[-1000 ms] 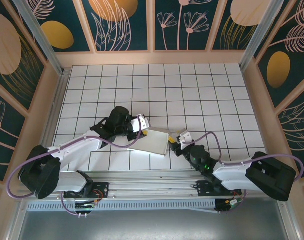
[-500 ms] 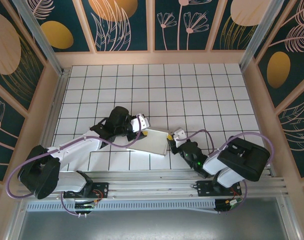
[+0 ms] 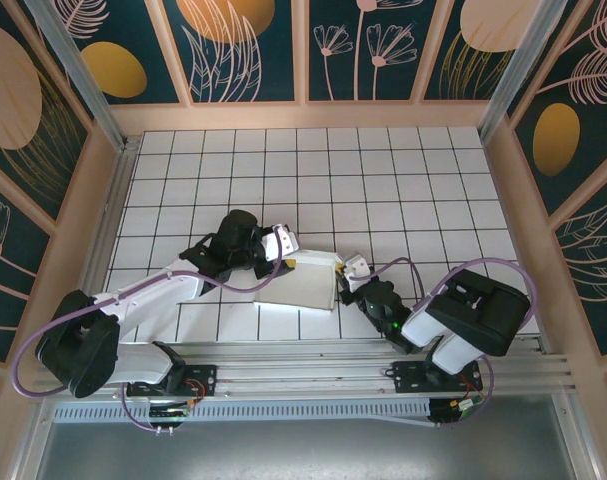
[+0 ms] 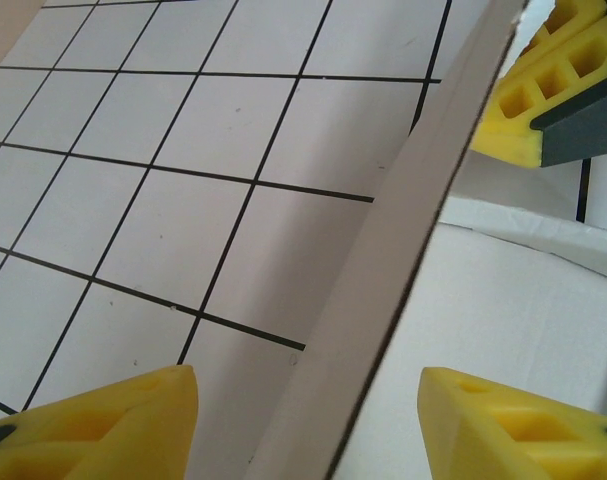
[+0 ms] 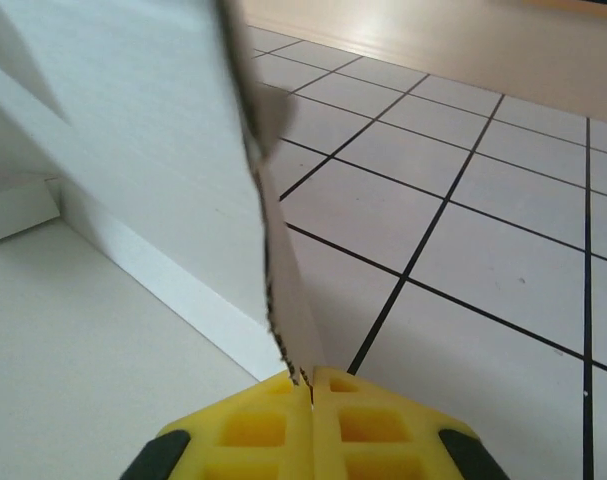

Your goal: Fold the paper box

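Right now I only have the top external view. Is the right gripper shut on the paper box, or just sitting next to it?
Observer: It is shut on it. In the right wrist view, the right gripper pinches a thin raised edge of the paper box between its closed fingertips.
Operator: And the left one?
Observer: The left gripper is open. In the left wrist view, a panel of the box runs up between its yellow pads, with a gap on each side.
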Controlling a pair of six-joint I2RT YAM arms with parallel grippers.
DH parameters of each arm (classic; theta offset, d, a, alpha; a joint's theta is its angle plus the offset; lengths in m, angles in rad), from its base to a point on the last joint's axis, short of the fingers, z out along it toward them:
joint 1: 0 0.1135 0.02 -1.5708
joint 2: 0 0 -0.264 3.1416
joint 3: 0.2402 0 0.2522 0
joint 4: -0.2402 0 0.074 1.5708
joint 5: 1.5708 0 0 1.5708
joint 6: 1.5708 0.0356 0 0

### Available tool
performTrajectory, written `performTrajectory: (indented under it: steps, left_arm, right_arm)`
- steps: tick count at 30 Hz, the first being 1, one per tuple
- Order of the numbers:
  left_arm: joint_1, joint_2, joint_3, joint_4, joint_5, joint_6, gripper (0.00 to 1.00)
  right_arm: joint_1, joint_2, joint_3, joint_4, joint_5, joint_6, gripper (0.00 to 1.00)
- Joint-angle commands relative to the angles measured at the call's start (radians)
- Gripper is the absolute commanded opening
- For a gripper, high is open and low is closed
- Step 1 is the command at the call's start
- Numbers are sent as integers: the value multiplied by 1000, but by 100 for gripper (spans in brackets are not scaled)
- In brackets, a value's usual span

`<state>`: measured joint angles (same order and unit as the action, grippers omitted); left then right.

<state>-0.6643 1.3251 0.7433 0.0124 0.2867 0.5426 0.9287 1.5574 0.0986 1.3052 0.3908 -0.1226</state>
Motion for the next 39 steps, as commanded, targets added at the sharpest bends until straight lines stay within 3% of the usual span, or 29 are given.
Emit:
performTrajectory:
  steps: [1, 9, 10, 13, 18, 22, 26, 29, 32, 36, 39]
  left_arm:
    - [-6, 1, 9, 24, 11, -18, 61]
    - [-6, -25, -25, 31, 3, -34, 63]
    - [-6, -33, -28, 34, 2, -40, 69]
    - [-6, -93, -49, 71, -6, -106, 98]
    - [-5, -324, -129, 207, -118, -408, 99]
    - [-6, -533, -181, 139, -356, -742, 99]
    - [-5, -684, -222, -126, -642, -1082, 73]
    - [-4, -724, -263, -263, -598, -1133, 74]
    - [-4, -736, -349, -264, -548, -1132, 76]
    - [-4, -729, -498, -83, -600, -1127, 75]
    - [-1, -686, -593, 112, -575, -1061, 80]
  right_arm:
    - [-8, 13, 19, 50, 2, -8, 3]
    - [-8, 24, 17, 51, 1, -31, 0]
    - [-8, 26, 18, 50, -2, -34, 0]
    - [-7, 42, 20, 58, 2, -40, 0]
    - [2, 46, 6, 82, 23, -48, 0]
    - [2, 22, 7, 54, 23, -48, 0]
    - [1, 7, 10, 42, 21, -48, 0]
    - [-1, -4, 21, 6, -5, -46, 0]
    - [-3, -8, 21, 2, -14, -42, 0]
    - [-10, -20, 19, 0, -22, -40, 0]
    - [-12, -36, 21, -16, -24, -40, 0]
